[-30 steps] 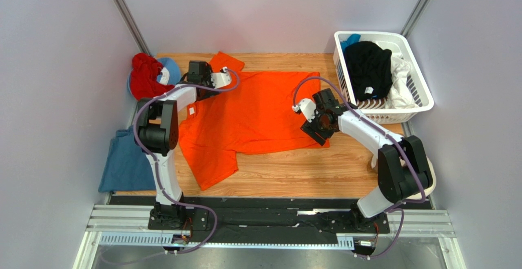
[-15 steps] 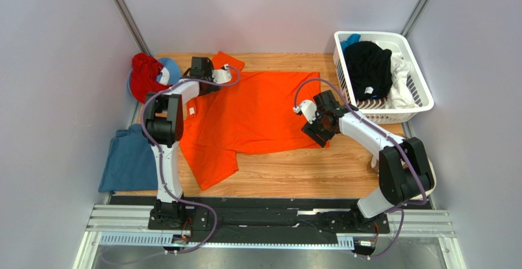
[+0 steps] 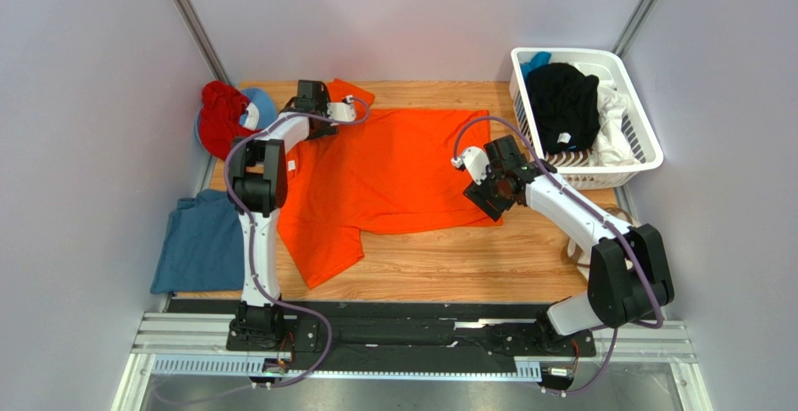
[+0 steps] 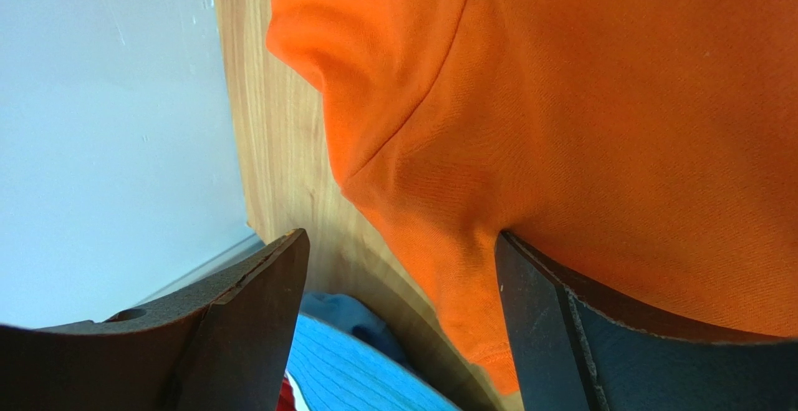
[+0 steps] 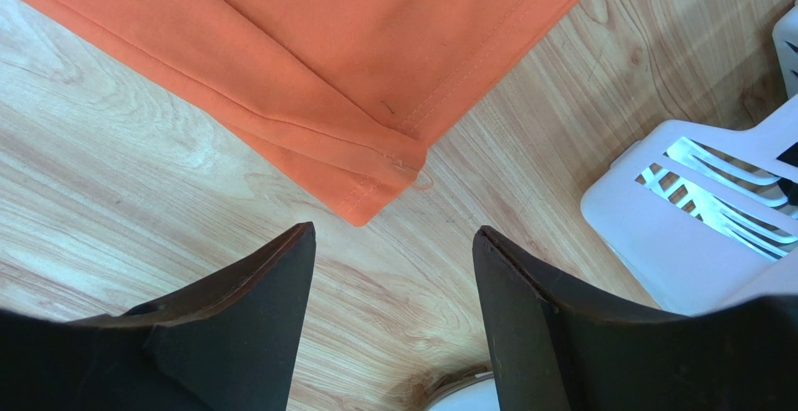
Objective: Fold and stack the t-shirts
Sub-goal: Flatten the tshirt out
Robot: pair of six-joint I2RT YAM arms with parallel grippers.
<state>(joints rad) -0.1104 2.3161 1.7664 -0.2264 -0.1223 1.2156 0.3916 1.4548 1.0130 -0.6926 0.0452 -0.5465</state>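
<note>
The bright orange short-sleeved cloth t-shirt (image 3: 393, 172) lies spread flat on the wooden table (image 3: 450, 266). The left arm (image 3: 260, 172) covers part of its collar end, and one sleeve (image 3: 348, 93) pokes out beyond the wrist. The left wrist view shows only a rumpled shoulder and sleeve hem (image 4: 440, 243), and it is unclear whether the left jaws touch the cloth. The dusty blue t-shirt (image 3: 199, 241) lies folded flat at the table's near left corner, in plain view.

The left arm reaches to the far left corner. The left jaws stand wide apart, with dark fingers (image 4: 239, 327) on either side of that hem, gripping nothing. The right arm (image 3: 571, 210) bends inward. The right jaws are also wide and empty, their fingers (image 5: 234, 327) over bare wood just short of the shirt's hem corner (image 5: 375, 182).

A white slatted plastic basket (image 3: 592, 179) sits just beside the right arm. It holds a black t-shirt (image 3: 562, 102), a white t-shirt (image 3: 613, 121) and a scrap of blue cloth (image 3: 538, 59). A red cloth heap (image 3: 220, 112) and a pale blue ribbed thing (image 3: 260, 107) crowd the corner near the left jaws.
</note>
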